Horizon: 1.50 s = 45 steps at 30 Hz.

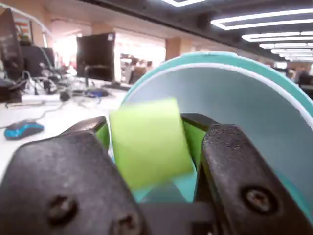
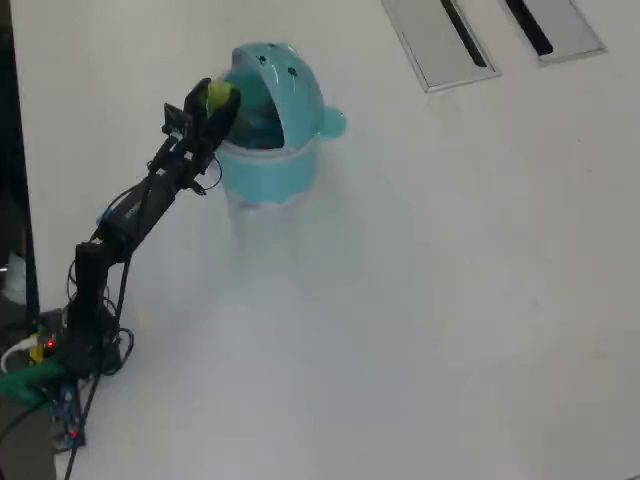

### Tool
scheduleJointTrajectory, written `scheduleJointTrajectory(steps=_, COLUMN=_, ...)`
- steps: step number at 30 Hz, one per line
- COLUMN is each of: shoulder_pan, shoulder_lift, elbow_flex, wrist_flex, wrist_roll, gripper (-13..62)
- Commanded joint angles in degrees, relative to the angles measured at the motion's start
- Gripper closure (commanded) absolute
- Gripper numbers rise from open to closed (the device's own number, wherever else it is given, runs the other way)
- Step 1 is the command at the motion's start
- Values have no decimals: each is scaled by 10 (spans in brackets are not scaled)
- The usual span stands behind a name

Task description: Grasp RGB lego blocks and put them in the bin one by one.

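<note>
The yellow-green lego block (image 1: 149, 142) sits blurred and tilted between my gripper's (image 1: 146, 123) black jaws, which stand apart, with a thin gap on the block's right side. Just beyond it gapes the teal bin's (image 1: 220, 59) opening, pale inside. In the overhead view the gripper (image 2: 215, 98) hangs at the left side of the bin (image 2: 275, 170), in front of its domed hood, with the block (image 2: 219, 94) at its tip. A small reddish spot (image 2: 262, 144) shows low inside the opening. No light blue block is in view.
The arm reaches up from its base (image 2: 75, 340) at the lower left of the white table (image 2: 420, 300). Two grey cable slots (image 2: 440, 40) lie at the table's top right. In the wrist view, monitors and a blue mouse (image 1: 22, 129) stand far behind.
</note>
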Motion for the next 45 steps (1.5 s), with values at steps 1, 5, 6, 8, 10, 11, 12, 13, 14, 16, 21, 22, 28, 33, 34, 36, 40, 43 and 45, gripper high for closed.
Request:
scheduleJointTrajectory(steps=1, shoulder_pan=-4, shoulder_lift=11, elbow_flex=-55, wrist_flex=-47, wrist_roll=-27, gripper=214)
scheduleJointTrajectory(steps=5, shoulder_pan=-5, shoulder_lift=16, elbow_flex=-43, wrist_flex=-47, wrist_roll=-28, gripper=192)
scheduleJointTrajectory(steps=6, shoulder_pan=-6, shoulder_lift=18, elbow_flex=-38, wrist_flex=-47, wrist_roll=-28, gripper=192)
scheduleJointTrajectory(steps=8, shoulder_pan=-9, shoulder_lift=33, elbow_flex=-17, wrist_flex=-44, wrist_roll=-26, gripper=193)
scheduleJointTrajectory(steps=10, shoulder_pan=-15, shoulder_lift=50, elbow_flex=3, wrist_flex=-41, wrist_roll=-24, gripper=193)
scheduleJointTrajectory(steps=11, shoulder_pan=-16, shoulder_lift=58, elbow_flex=11, wrist_flex=-40, wrist_roll=-23, gripper=193)
scheduleJointTrajectory(steps=12, shoulder_pan=-18, shoulder_lift=67, elbow_flex=20, wrist_flex=-38, wrist_roll=-22, gripper=193)
scheduleJointTrajectory(steps=13, shoulder_pan=-22, shoulder_lift=78, elbow_flex=33, wrist_flex=-33, wrist_roll=-22, gripper=193)
scheduleJointTrajectory(steps=14, shoulder_pan=-25, shoulder_lift=91, elbow_flex=52, wrist_flex=-33, wrist_roll=-22, gripper=193)
scheduleJointTrajectory(steps=16, shoulder_pan=-34, shoulder_lift=129, elbow_flex=108, wrist_flex=-21, wrist_roll=-11, gripper=193)
scheduleJointTrajectory(steps=21, shoulder_pan=-43, shoulder_lift=207, elbow_flex=217, wrist_flex=-15, wrist_roll=0, gripper=193)
scheduleJointTrajectory(steps=22, shoulder_pan=-44, shoulder_lift=222, elbow_flex=236, wrist_flex=-12, wrist_roll=1, gripper=193)
scheduleJointTrajectory(steps=28, shoulder_pan=-75, shoulder_lift=319, elbow_flex=361, wrist_flex=12, wrist_roll=2, gripper=184)
scheduleJointTrajectory(steps=33, shoulder_pan=-103, shoulder_lift=395, elbow_flex=464, wrist_flex=34, wrist_roll=4, gripper=164)
scheduleJointTrajectory(steps=34, shoulder_pan=-109, shoulder_lift=410, elbow_flex=483, wrist_flex=42, wrist_roll=4, gripper=162)
scheduleJointTrajectory(steps=36, shoulder_pan=-120, shoulder_lift=440, elbow_flex=519, wrist_flex=51, wrist_roll=4, gripper=162)
scheduleJointTrajectory(steps=40, shoulder_pan=-149, shoulder_lift=497, elbow_flex=587, wrist_flex=71, wrist_roll=4, gripper=162)
scheduleJointTrajectory(steps=43, shoulder_pan=-194, shoulder_lift=528, elbow_flex=625, wrist_flex=93, wrist_roll=9, gripper=162)
scheduleJointTrajectory(steps=45, shoulder_pan=-212, shoulder_lift=540, elbow_flex=639, wrist_flex=102, wrist_roll=9, gripper=162)
